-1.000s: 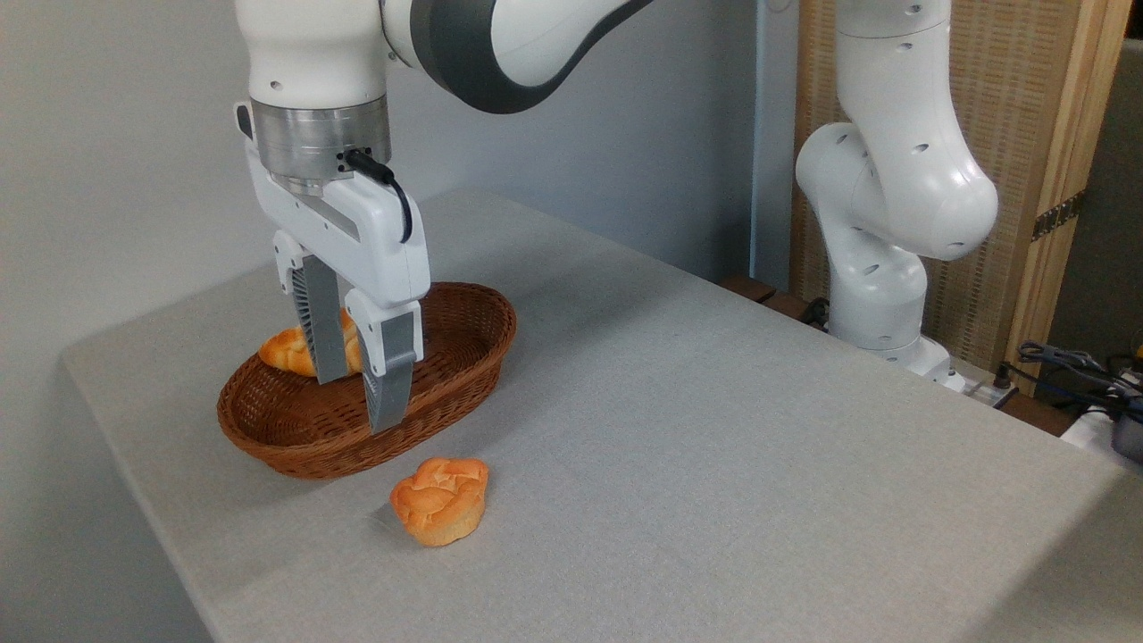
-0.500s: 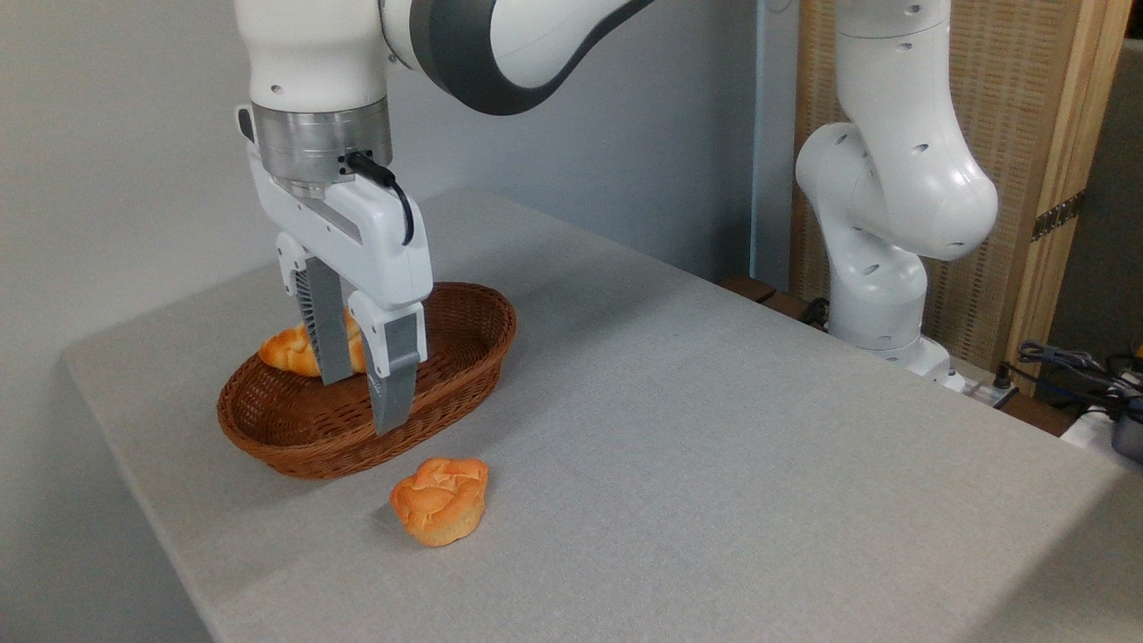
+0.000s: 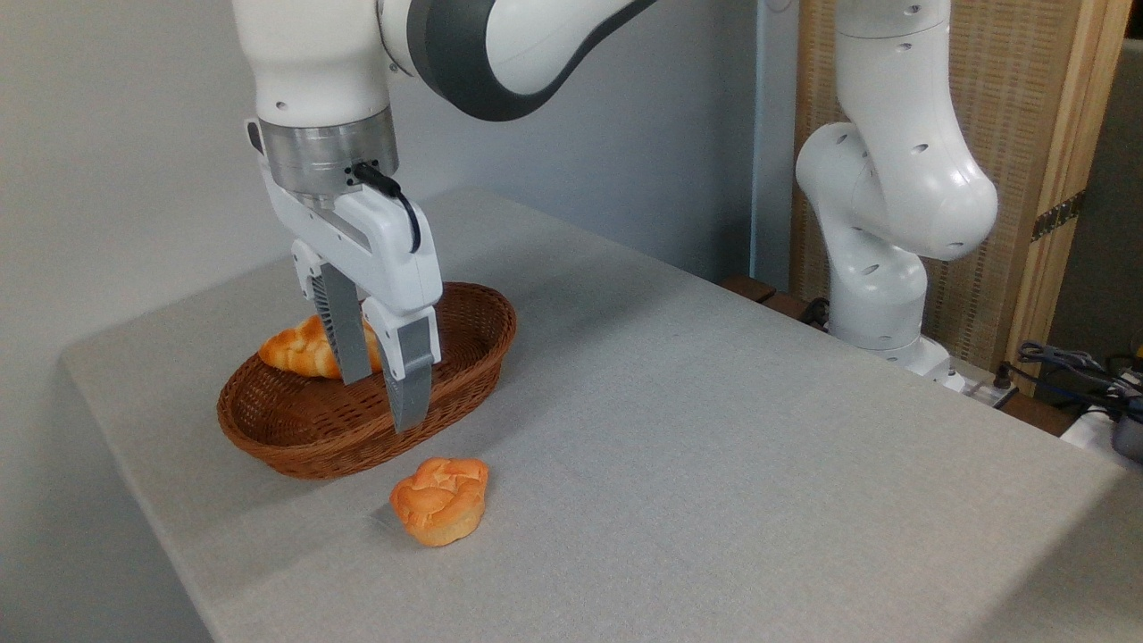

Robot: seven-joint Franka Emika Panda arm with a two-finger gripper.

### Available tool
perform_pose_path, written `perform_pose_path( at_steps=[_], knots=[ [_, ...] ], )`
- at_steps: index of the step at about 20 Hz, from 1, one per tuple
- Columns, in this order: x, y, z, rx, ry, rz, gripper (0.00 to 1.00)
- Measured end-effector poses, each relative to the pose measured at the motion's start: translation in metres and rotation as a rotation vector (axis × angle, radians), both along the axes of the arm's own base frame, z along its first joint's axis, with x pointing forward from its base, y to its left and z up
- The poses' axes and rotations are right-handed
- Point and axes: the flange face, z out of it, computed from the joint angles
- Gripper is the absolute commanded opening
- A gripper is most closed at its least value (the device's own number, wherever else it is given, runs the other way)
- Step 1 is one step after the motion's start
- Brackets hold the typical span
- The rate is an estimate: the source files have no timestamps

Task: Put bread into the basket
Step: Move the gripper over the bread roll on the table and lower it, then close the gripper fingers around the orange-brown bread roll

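A: Since a second ago the pincer (image 3: 382, 393) has slid a little to the right and down, over the basket (image 3: 295, 442); nothing else has shifted.

B: Is it carrying anything?

A: No. Its fingers (image 3: 410, 375) stand apart with nothing between them. The bun (image 3: 441, 500) sits on the surface (image 3: 714, 446), just in front of the basket and not touching it.

B: What could go wrong from here?

A: I see three risks. The pincer hangs well above the near rim, but coming down toward the bun too early could catch the wicker and drag the basket. The bun is round with a folded top, so an off-centre squeeze could make it roll or squirt out. And the basket lies close behind it, so the rear finger may come down on the rim instead of the surface.

B: And the loaf?

A: The loaf (image 3: 299, 350) lies in the back left of the basket, partly hidden by the fingers. A dropped bun could land on it and tip.

B: Count everything.

A: One bun, one loaf, one basket, one pincer.
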Motion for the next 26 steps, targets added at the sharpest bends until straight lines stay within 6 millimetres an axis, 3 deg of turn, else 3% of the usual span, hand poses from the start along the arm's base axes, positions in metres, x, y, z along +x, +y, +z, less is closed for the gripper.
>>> perform_pose_path(
  at_steps=[3,9,14,26],
  knots=[
    [-0.002,0.001,-0.010,0.002,0.020,0.002,1.00],
    [-0.009,0.008,-0.049,0.008,0.072,0.000,1.00],
    [-0.011,0.023,-0.076,0.013,0.064,-0.004,1.00],
    [-0.015,0.016,-0.116,0.020,0.091,-0.013,1.00]
  ],
)
